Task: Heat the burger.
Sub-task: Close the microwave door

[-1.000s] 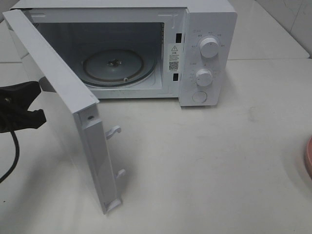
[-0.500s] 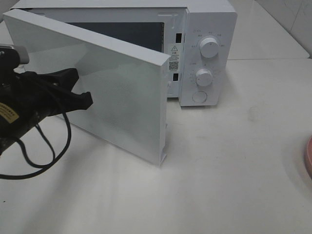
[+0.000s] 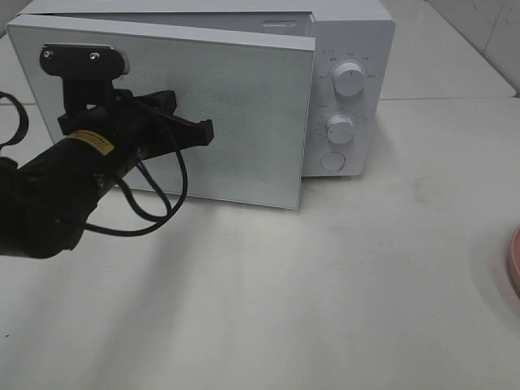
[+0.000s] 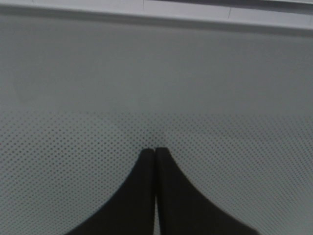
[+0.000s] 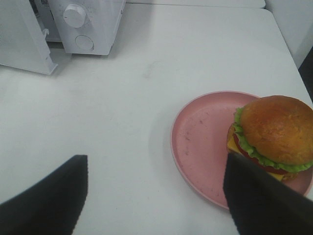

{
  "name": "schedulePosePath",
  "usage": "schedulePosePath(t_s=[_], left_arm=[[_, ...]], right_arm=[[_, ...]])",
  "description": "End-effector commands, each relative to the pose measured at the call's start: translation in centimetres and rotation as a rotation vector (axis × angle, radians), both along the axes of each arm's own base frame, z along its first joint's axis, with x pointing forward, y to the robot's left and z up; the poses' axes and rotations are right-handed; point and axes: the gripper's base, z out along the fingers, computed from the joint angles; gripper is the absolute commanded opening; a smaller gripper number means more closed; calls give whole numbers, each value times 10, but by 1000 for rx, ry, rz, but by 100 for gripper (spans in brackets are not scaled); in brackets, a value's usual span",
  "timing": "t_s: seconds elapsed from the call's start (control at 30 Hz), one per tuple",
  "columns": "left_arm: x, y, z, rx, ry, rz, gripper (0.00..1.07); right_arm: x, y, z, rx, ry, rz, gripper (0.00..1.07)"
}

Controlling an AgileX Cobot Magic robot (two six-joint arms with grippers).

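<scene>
The burger (image 5: 276,134), with its golden-brown bun and lettuce edge, sits on the right side of a pink plate (image 5: 203,142) in the right wrist view. My right gripper (image 5: 156,196) hovers open just short of the plate, holding nothing, one dark finger (image 5: 49,196) over bare table, the other finger (image 5: 264,200) overlapping the plate's rim. The burger is out of the exterior view. My left gripper (image 3: 203,130) is shut, its tips (image 4: 155,151) pressed on the dotted front of the white microwave's door (image 3: 244,106). The door stands almost closed, slightly ajar.
The white microwave (image 3: 349,32) stands at the back of the white table, with two knobs (image 3: 348,79) (image 3: 340,128) and a round button (image 3: 331,162) on its right panel. Only the pink plate's edge (image 3: 514,264) shows at the far right of the exterior view.
The microwave door has swung from wide open to almost closed, pushed by my shut left gripper moving right and toward the oven. The turntable inside is now hidden.
</scene>
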Motion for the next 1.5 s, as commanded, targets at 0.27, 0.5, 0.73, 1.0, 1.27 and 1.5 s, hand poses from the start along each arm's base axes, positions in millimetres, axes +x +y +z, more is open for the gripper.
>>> schedulePosePath(t_s=[0.27,0.5,0.73,1.0,1.27,1.5], left_arm=[[39,-25,9,37,-28,81,0],[61,-37,18,33,-12,122,0],[63,-44,21,44,-1,98,0],[32,-56,19,82,71,4,0],[-11,-41,11,146,213,-85,24],[-34,-29,13,142,370,-131,102]], right_arm=[[-4,-1,0,4,-32,-3,75],[-4,-1,0,3,-32,-2,75],[-4,-1,0,4,-32,-3,75],[-4,-1,0,3,-32,-2,75],[-4,-1,0,3,-32,-3,75],[-4,-1,0,3,-32,-3,75]])
